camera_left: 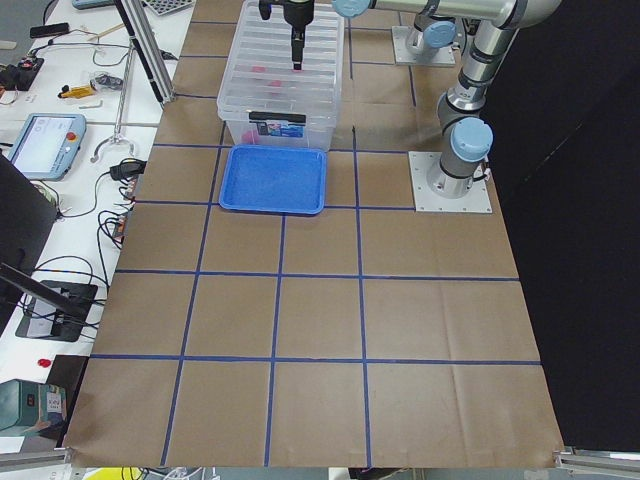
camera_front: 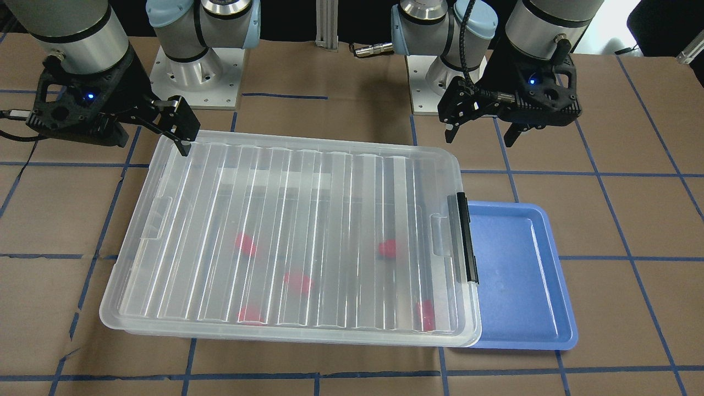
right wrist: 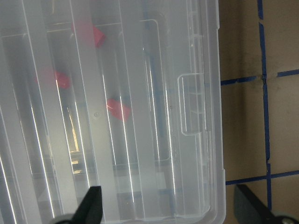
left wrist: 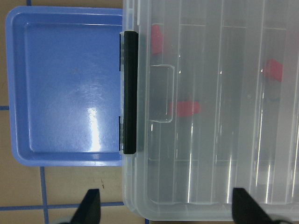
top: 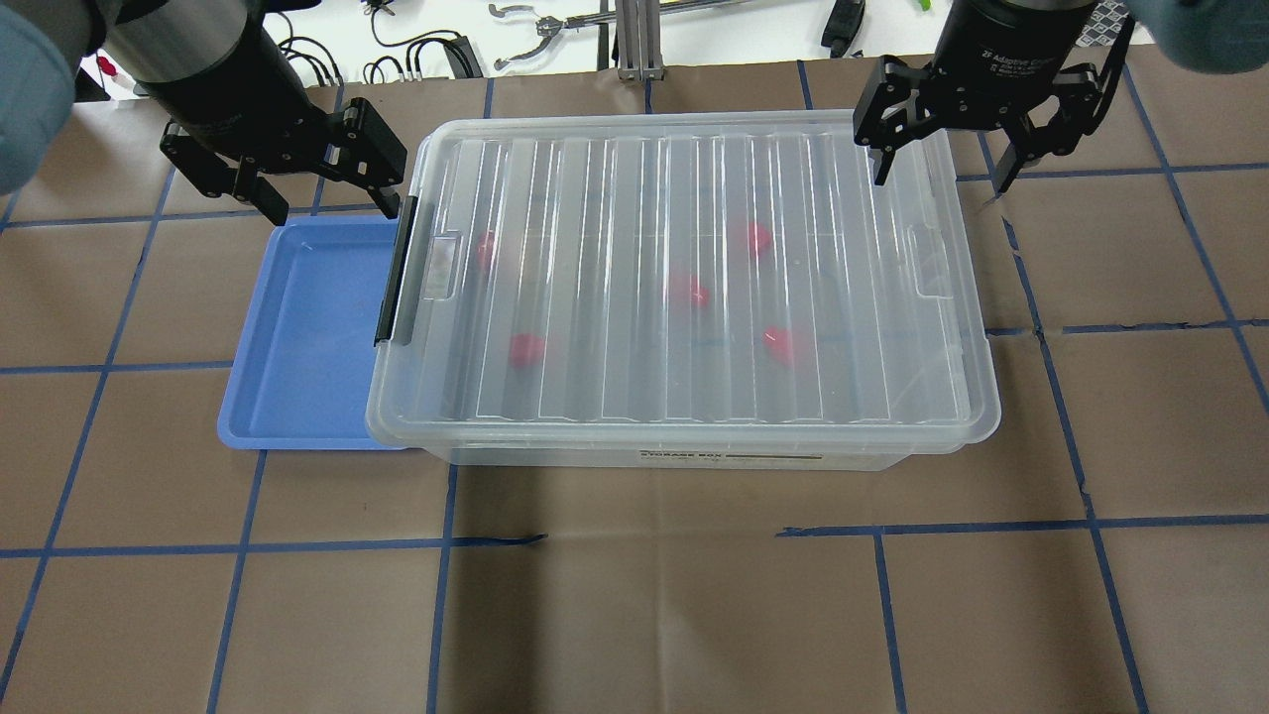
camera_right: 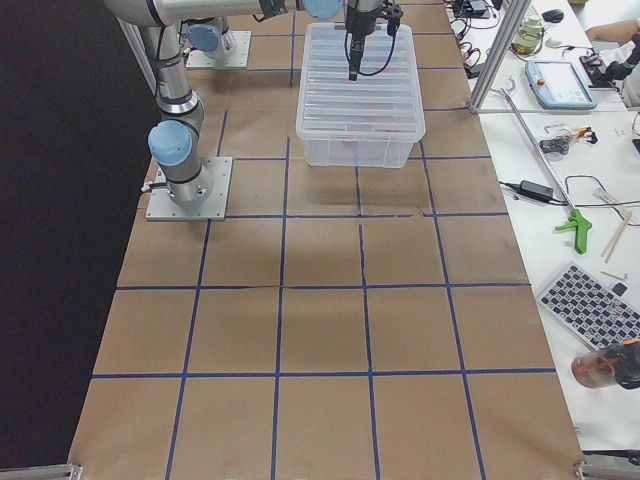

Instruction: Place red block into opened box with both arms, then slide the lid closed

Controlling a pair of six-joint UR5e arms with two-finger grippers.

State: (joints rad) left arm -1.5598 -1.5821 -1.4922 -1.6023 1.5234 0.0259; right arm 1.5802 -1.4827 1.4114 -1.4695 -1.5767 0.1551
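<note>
The clear box (top: 694, 458) stands mid-table with the ridged clear lid (top: 634, 198) lying flat over it, covering the opening. Several red blocks, such as one red block (top: 526, 348) and another (camera_front: 388, 248), show blurred through the lid, resting on the box floor. My left gripper (top: 332, 203) hangs open over the middle of the box's latch end, above the black latch bar (left wrist: 130, 93). Open too, my right gripper (top: 942, 177) hovers over the middle of the opposite end. Neither holds anything.
A blue tray (top: 307, 327) with nothing in it lies against the latch end of the box, partly tucked under the rim. Brown paper with blue tape lines covers the table. Tools and cables lie beyond the far edge.
</note>
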